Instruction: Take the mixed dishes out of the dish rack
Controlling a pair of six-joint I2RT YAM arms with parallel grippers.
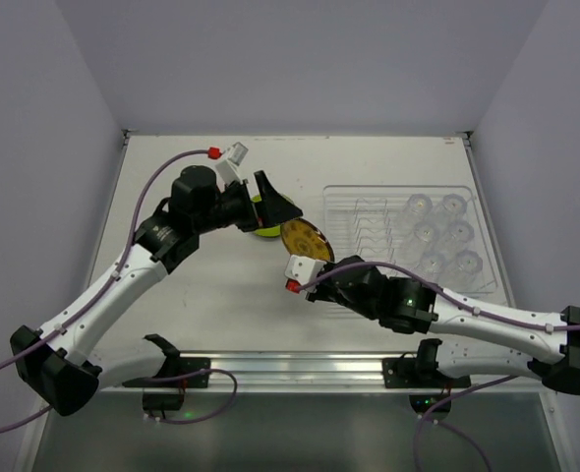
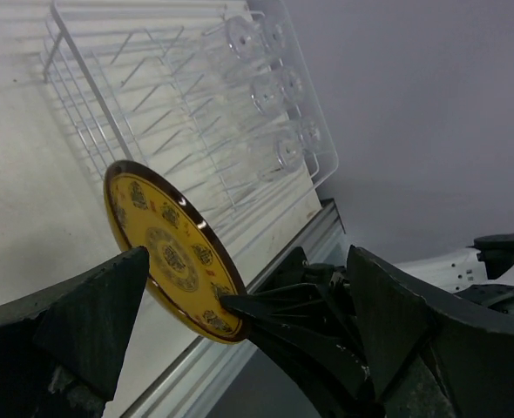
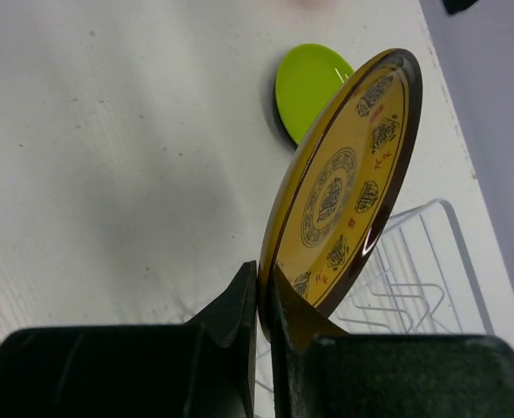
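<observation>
- My right claw (image 3: 264,286) is clenched on the bottom rim of the yellow plate (image 3: 340,187), one finger on each face, pinching tight.
- The yellow plate stands on edge and tilted. It has a dark brown rim, and its patterned face shows from above.
- From overhead it sits just off the left end of the rack (image 1: 398,189), between the rack and the green plate (image 3: 309,83). The plate is outside the rack. I cannot tell how high it is off the table (image 1: 202,295).
- The green plate lies flat on the table, just beyond the yellow one. From overhead it is partly hidden under my left claw.
- My left claw (image 1: 275,205) is released, its fingers spread wide with nothing gripped between them.
- In the left wrist view the yellow plate and my right claw's fingers show in the gap between my left claw's fingers. The plate's edge comes close to one left finger (image 2: 91,322), but I cannot tell if they touch.
- The rack is a clear tray with thin white wire dividers, lying on the right half of the table.
- Six clear cups (image 1: 437,236) stand in the rack's right end, in two rows of three.
- My arms reach in from either side, and the two claws meet near the middle of the table, left of the rack.
</observation>
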